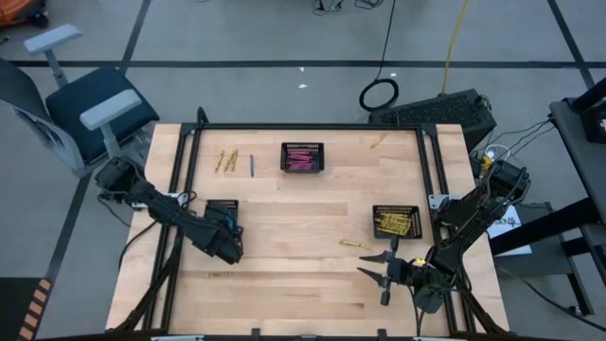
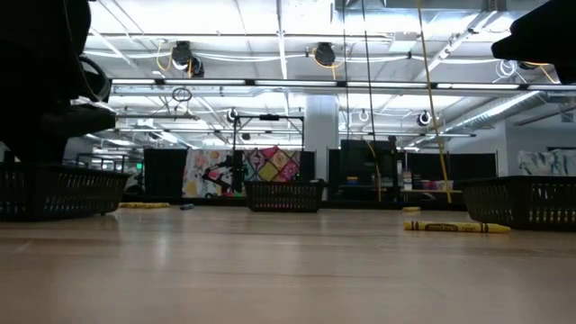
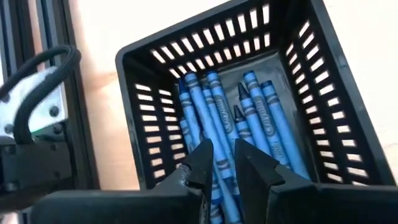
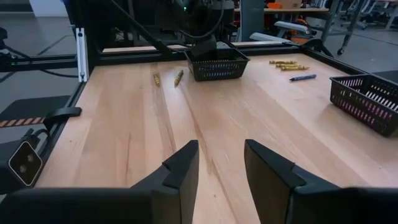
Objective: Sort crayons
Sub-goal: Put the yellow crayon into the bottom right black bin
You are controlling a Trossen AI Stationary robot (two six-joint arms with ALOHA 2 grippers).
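Several blue crayons [image 3: 214, 115] lie in a black mesh basket [image 3: 155, 93] at the table's left [image 1: 221, 206]. My left gripper [image 3: 222, 160] hovers just over them, pointing steeply down, fingers a little open, nothing pinched between them. Loose crayons lie flat on the table: yellow ones [image 1: 227, 161] and a blue one [image 1: 252, 165] at the far left, and another yellow one [image 1: 355, 243] near the yellow basket [image 1: 396, 222]. My right gripper [image 4: 221, 165] stands open and empty above the table's near right [image 1: 386, 272].
A basket of pink crayons [image 1: 303, 158] stands at the far middle. One yellow crayon [image 1: 379, 142] lies at the far right and another [image 1: 220, 275] at the near left. Black frame rails [image 1: 180, 189] run along the table's sides. The middle of the table is bare wood.
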